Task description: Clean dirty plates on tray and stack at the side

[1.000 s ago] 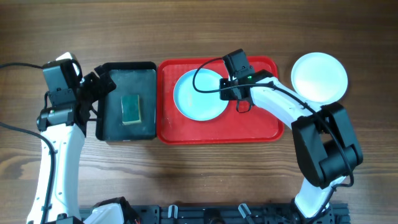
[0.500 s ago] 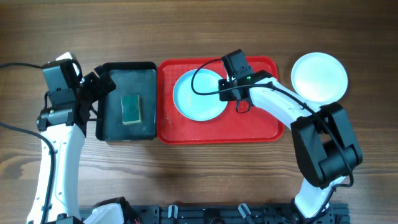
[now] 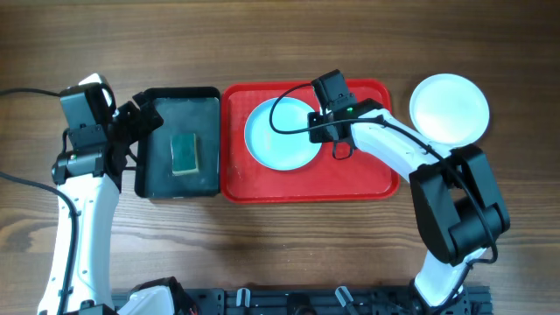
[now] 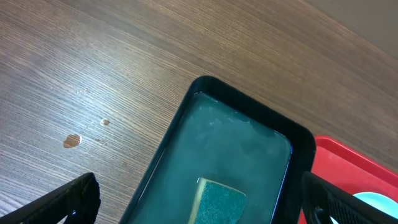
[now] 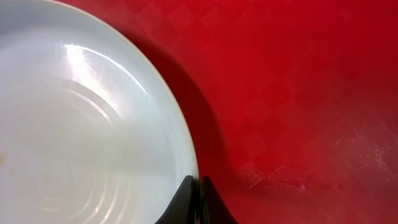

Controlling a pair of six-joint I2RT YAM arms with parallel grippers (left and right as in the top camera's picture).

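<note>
Edge grip: the right gripper pinches the blue plate
Clamped on the rim, with the plate flat on the red tray beneath it, probably to lift it for washing. The white plate lies to the right of it, off the tray. The left gripper hangs spread wide above the basin.

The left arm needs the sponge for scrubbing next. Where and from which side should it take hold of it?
Pinch the green sponge across its two long sides, coming straight down from above. It lies flat in the black basin, apart from the raised walls, which bar a sideways approach; its narrow width should fit the open left gripper.
</note>
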